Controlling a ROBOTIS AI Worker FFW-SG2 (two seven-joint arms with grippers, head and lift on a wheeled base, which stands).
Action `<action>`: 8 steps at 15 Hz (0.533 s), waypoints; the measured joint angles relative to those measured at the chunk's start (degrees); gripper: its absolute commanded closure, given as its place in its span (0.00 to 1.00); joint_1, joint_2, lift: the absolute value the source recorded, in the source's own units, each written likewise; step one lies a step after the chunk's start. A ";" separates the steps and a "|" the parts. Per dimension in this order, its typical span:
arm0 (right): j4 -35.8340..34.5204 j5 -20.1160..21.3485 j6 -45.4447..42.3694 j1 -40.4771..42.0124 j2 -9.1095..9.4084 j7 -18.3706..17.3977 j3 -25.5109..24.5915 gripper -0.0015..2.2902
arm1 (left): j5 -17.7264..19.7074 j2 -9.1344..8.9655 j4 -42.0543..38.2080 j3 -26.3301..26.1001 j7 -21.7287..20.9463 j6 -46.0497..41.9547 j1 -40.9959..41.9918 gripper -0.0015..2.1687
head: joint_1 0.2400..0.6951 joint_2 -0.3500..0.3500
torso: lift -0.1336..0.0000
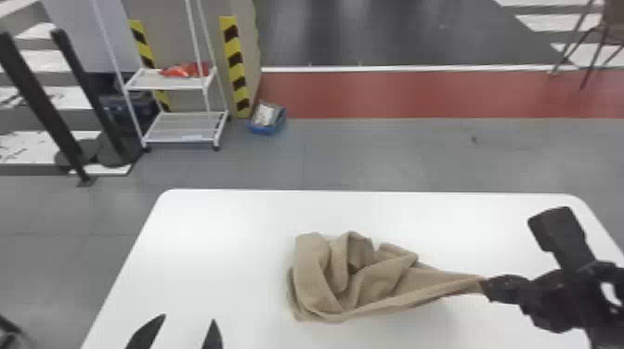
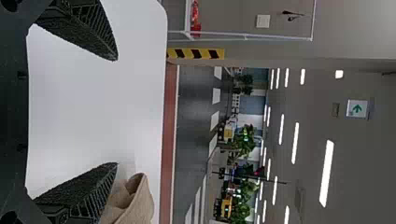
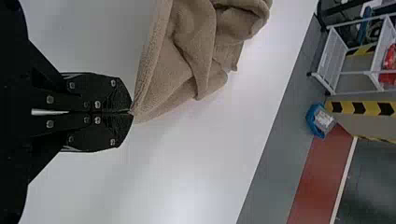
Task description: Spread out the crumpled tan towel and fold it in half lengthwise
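The tan towel [image 1: 353, 278] lies bunched in folds on the white table, its right end drawn out to a point. On that point my right gripper [image 1: 485, 284] is shut, at the table's right. In the right wrist view the closed right gripper [image 3: 130, 112] pinches the corner of the towel [image 3: 187, 56]. My left gripper [image 1: 183, 332] stands open at the near left, apart from the towel. The left wrist view has the open left gripper [image 2: 116, 112] with bare table between its fingers and part of the towel [image 2: 133, 203] beside one finger.
The white table [image 1: 223, 222] has its far edge beyond the towel. On the floor behind stand a white wire shelf [image 1: 185, 125] and a blue bin [image 1: 267, 121], with black posts [image 1: 42, 102] farther left and a chair [image 1: 599, 32] at the far right.
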 measured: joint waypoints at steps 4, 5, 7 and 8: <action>5.96 2.16 -2.58 -1.20 0.05 -6.72 -3.55 0.58 | -1.03 0.07 0.02 -1.09 -3.08 0.29 -0.38 0.07 | 1.00 0.30 | 1.00; 6.53 0.18 -2.85 -1.50 0.10 -7.77 -4.26 0.58 | -1.51 0.09 0.02 -1.21 -4.25 0.65 -0.60 0.07 | 1.00 0.27 | 1.00; 6.18 -9.03 -5.91 -2.06 0.81 -8.81 -5.40 0.58 | -2.70 0.12 0.00 -1.69 -6.05 1.84 -1.13 0.07 | 1.00 0.30 | 1.00; 5.24 -13.51 -7.78 -2.89 1.72 -8.63 -5.39 0.58 | -3.28 0.14 -0.07 -2.12 -6.76 2.33 -1.30 0.07 | 1.00 0.34 | 1.00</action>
